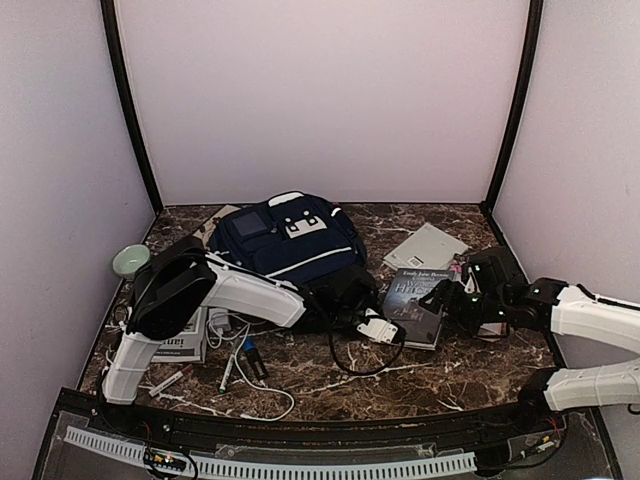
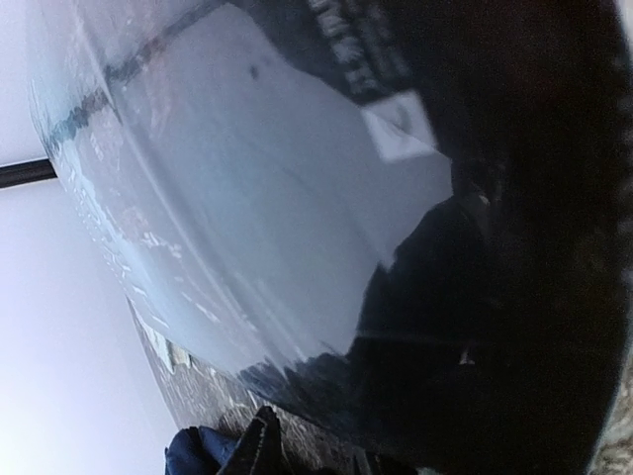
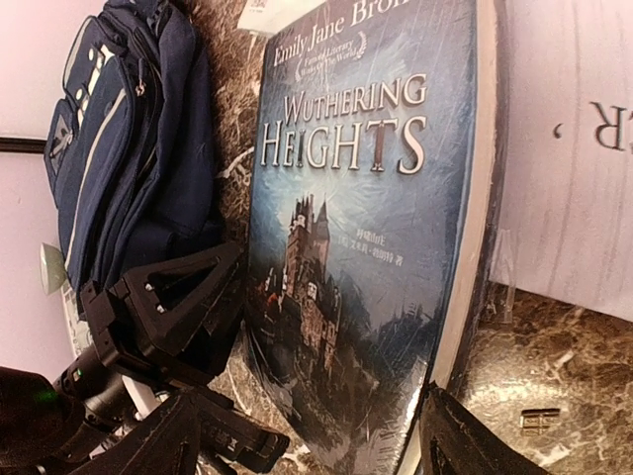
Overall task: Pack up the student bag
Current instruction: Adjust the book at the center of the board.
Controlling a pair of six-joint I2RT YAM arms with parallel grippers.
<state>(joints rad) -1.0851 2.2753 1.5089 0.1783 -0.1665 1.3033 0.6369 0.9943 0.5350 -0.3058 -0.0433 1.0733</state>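
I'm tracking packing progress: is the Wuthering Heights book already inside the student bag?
No, the book is out on the table beside the student bag, entirely outside it.

Top external: we sit high behind the near edge, looking down and forward. The whole worktop (image 1: pixel 440 385) is in frame, with the near edge at the bottom and the far edge up top; mid range.

Left wrist: we're jammed right up against a glossy surface, too blurred to name. Only a sliver of worktop shows at the frame's bottom.

Right wrist: we're low and very close over the book (image 3: pixel 366 247), facing the far-left corner. The student bag (image 3: pixel 129 148) is upper left and the left end effector (image 3: pixel 188 297) lower left.

Top and right wrist share the book, the bag and that end effector.
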